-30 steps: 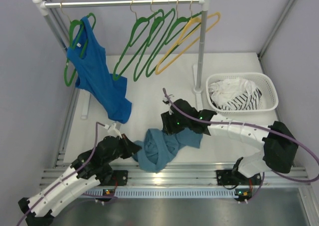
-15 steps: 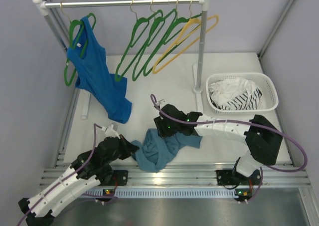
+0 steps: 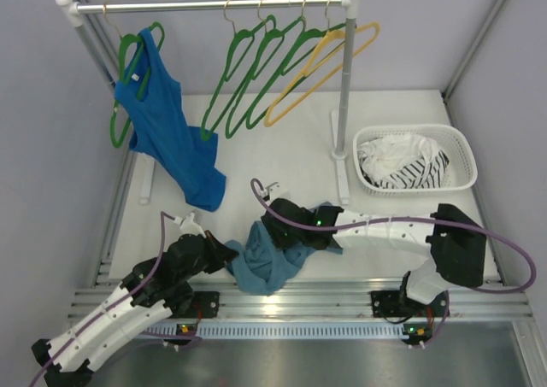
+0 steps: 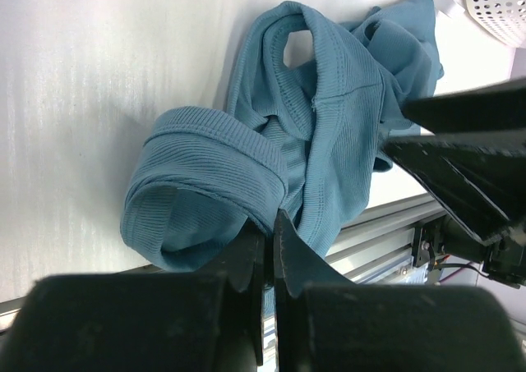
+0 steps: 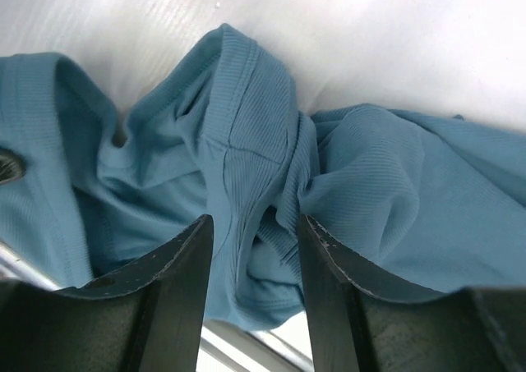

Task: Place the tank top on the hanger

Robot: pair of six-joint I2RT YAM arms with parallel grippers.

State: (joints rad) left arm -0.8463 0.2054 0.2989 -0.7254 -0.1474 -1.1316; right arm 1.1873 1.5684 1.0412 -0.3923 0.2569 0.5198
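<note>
Teal ribbed tank top, crumpled: 1 fold stands between spread fingers of right gripper, running straight ahead; left gripper clamps the hem, bulk lying ahead-right.

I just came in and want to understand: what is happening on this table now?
A crumpled teal tank top lies near the front edge of the table, with both robot grippers at it. The left gripper is shut on a fold of it. The right gripper is open just above the cloth, its fingers on either side of a ridge, not gripping. No hanger is taken yet: the empty green hangers hang on the rail behind.
</note>
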